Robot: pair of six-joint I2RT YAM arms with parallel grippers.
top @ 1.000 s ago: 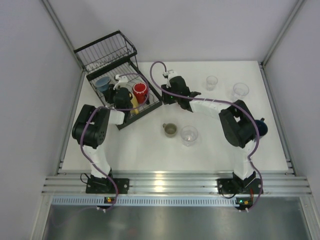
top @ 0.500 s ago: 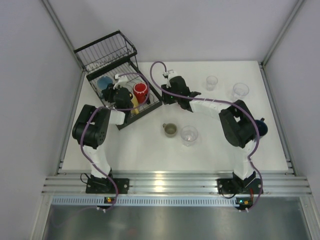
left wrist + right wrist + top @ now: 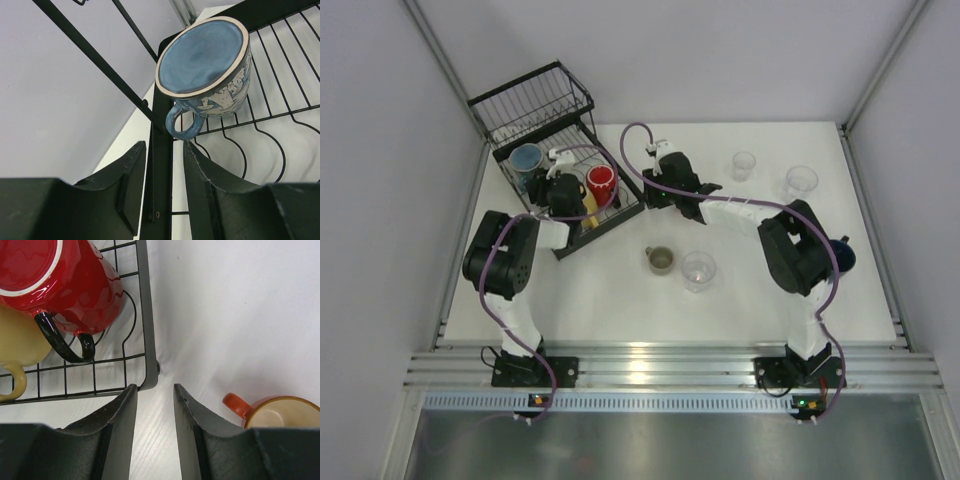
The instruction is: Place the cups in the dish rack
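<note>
The black dish rack (image 3: pixel 535 100) stands at the table's back left. A blue cup (image 3: pixel 526 158) lies in its tray, shown upside down in the left wrist view as blue cup (image 3: pixel 202 57). My left gripper (image 3: pixel 163 150) is open just behind its handle, with a rack bar (image 3: pixel 161 165) between the fingers. A red cup (image 3: pixel 65 280) and a yellow cup (image 3: pixel 20 347) lie in the tray too. My right gripper (image 3: pixel 155 390) is open and empty over bare table by the rack's corner (image 3: pixel 145 315). An orange-red mug (image 3: pixel 280 412) sits to its right.
An olive-grey mug (image 3: pixel 660 260) and a clear tumbler (image 3: pixel 698 270) stand mid-table in front of the right arm. Two more clear tumblers (image 3: pixel 743 165) (image 3: pixel 801 182) stand at the back right. Side walls close in the table on the left and right.
My left gripper has opened and let go of the blue cup, which now rests in the rack's far-left corner. The right arm has not moved.
</note>
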